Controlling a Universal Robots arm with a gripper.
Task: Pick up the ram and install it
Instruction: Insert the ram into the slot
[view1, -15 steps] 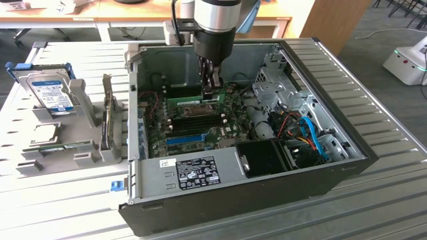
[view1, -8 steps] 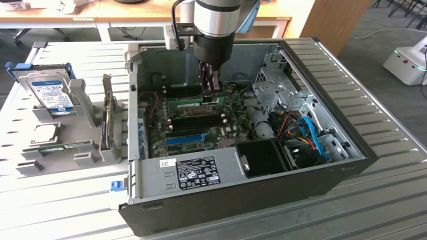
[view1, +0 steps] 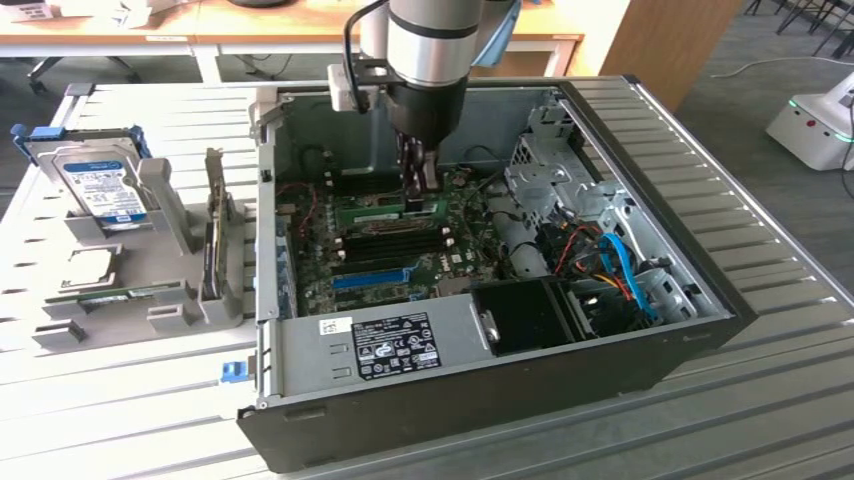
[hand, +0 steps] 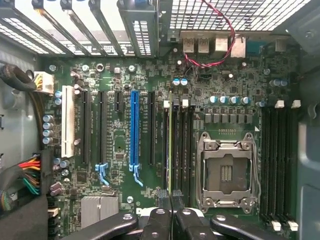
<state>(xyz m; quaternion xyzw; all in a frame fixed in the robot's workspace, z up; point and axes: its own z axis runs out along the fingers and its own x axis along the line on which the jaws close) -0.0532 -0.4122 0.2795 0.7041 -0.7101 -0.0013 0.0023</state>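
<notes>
In the exterior view, one arm reaches down into one open computer case (view1: 467, 400) standing on the slatted counter (view1: 120, 400). Its pincer (view1: 422, 195) is closed on the ram (view1: 367, 208). The ram sits on edge over the motherboard and runs from the pincer toward the exterior view's left. Outside the case, on the exterior view's left, a grey rack (view1: 174, 300) carries one blue-labelled hard drive (view1: 100, 185) and one second green stick (view1: 114, 295).

In the wrist view, the pincer (hand: 170, 197) has its two fingers (hand: 164, 202) pinched against the ram (hand: 171, 140). The ram is seen edge-on, in line with the memory slots just beside the one empty processor socket (hand: 227, 170). Whether it is fully seated cannot be told. One blue slot (hand: 134, 127) and one white slot (hand: 67, 125) lie on the far side of the ram from the socket.
</notes>
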